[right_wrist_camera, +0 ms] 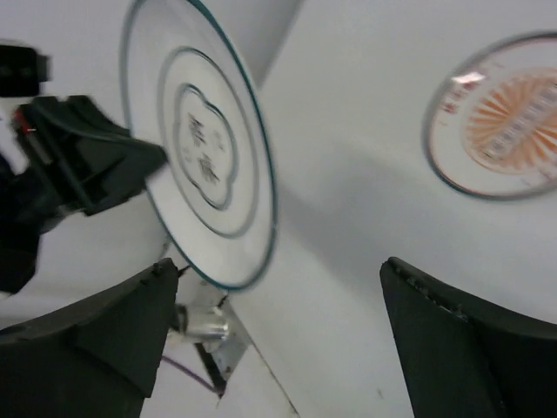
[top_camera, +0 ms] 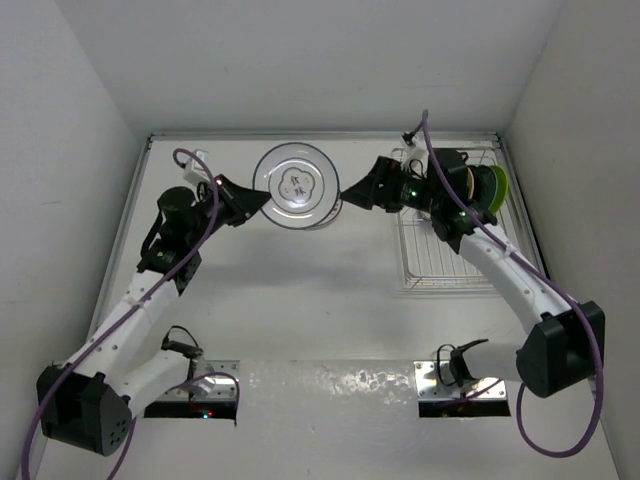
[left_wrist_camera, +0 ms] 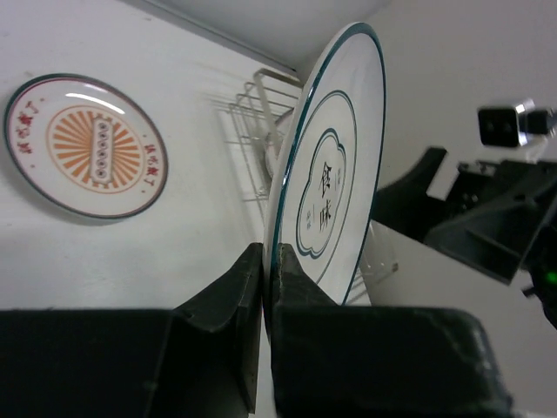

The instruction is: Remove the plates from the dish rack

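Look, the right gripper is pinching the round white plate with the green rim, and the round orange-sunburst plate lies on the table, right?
No, the left gripper is pinching the round white plate with the green rim; the left wrist view shows it. The right gripper is open. The round orange-sunburst plate does lie on the table.

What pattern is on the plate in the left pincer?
The plate is white with teal rings and scalloped centre frame; best in left wrist view.
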`<state>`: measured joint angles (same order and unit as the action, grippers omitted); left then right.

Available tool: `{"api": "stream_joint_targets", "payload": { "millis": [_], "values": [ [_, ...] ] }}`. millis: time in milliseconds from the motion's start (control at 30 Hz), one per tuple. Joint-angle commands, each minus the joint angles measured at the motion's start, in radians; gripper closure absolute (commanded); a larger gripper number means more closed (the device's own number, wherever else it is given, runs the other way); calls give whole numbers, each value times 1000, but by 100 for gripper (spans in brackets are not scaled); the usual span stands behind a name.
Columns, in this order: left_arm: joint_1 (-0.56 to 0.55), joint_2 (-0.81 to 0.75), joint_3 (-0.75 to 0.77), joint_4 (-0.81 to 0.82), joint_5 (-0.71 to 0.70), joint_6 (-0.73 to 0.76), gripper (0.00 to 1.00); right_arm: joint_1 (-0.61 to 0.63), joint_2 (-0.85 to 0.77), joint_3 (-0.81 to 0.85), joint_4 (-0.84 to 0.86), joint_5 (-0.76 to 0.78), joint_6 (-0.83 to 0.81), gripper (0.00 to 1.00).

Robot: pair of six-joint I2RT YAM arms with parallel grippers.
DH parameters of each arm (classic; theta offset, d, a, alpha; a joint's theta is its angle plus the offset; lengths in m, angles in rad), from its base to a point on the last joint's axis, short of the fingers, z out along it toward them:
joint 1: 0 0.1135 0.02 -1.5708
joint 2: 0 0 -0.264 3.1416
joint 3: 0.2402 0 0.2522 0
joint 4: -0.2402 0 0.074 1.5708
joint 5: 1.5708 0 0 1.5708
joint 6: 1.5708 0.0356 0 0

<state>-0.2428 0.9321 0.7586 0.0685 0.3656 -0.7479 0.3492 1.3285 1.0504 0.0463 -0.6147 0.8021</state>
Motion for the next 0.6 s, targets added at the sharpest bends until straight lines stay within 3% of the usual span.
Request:
{"api": "stream_joint_targets", "payload": {
  "millis": [0, 33, 133, 333, 500, 567],
  "values": [
    [-3, 66, 15, 77, -94, -41, 100, -47, -98, -58, -214, 234, -122, 2],
    [-3, 120, 34, 83, -106, -38, 100, -50, -118, -65, -245, 347, -142, 1],
    [-1, 250, 97, 97, -128, -24, 100, -55, -190, -96, -313, 453, -220, 1],
    [17, 566, 280, 83, -151, 13, 100, -55, -298, -112, -425, 506, -319, 1],
    [31, 833, 419, 106, -27, 4, 100, -56, -370, -132, -490, 526, -375, 1],
    [30, 876, 436, 146, -5, -16, 93, -58, -377, -133, -513, 526, -388, 1]
  ]
}}
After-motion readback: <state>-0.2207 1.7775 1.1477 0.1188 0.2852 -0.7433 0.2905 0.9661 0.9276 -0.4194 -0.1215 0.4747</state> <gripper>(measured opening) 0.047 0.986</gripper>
